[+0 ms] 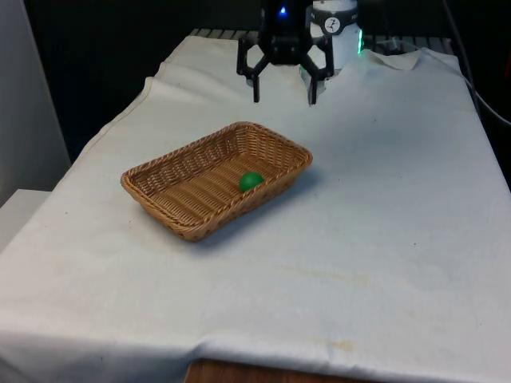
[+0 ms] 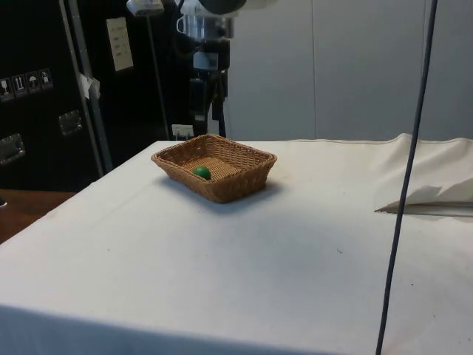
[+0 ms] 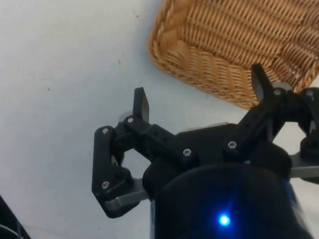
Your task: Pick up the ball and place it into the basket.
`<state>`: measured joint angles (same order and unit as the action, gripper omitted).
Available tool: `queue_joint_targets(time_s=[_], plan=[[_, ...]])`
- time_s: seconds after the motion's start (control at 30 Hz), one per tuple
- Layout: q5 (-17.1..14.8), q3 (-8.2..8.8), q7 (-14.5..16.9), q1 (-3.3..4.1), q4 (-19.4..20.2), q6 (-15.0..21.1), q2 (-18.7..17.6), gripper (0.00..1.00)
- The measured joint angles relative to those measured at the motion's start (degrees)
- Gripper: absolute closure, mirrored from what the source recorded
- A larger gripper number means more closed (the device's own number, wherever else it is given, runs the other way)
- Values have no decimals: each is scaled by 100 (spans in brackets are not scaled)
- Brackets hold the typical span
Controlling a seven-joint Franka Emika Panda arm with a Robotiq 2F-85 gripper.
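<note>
Wicker, honey-brown, woven: one rectangular basket [image 1: 172,195] on the white-clothed bench [image 1: 383,239], its long axis running diagonally in the front view, from nearer the front camera at the front view's left to farther off at the front view's right; item two, green ball [image 1: 251,181], small and round, lying inside that basket on its woven floor, close against the long wall facing the front view's right, toward the far end; the side view lists the same ball [image 2: 201,172] low within the basket [image 2: 244,174], resting and not held; item three, black two-finger gripper [image 1: 283,89], raised clear above the bench beyond the basket's far corner, fingers spread wide with nothing between them; in the wrist view I see the gripper [image 3: 199,94] hanging over bare cloth just outside one basket [image 3: 209,64] corner, so the ball lies from the gripper down and toward the front camera's side of the bench, past the rim and inside the weave; my judgement is that the placing is already met as things lie, and any coming move turns only on keeping clear of the rim; writing: none I can read on basket or ball; a pale sheet and small dark plates on the cabinets in the side view carry marks too small for me to make out.
</note>
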<state>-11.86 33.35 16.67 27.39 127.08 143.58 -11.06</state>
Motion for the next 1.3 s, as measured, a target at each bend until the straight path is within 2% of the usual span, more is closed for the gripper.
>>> queue_joint_targets(time_s=[0.33, 0.77, 0.93, 1.1, 1.3], plan=[[269, -229, -298, 40, 155, 0, 235, 0], [602, -705, -871, 63, 229, -6, 315, 0], [756, -808, -1089, 69, 201, -40, 321, 0], [791, -814, -1186, 69, 120, -201, 372, 0], [802, -814, -1341, 69, -115, -556, 395, 0]])
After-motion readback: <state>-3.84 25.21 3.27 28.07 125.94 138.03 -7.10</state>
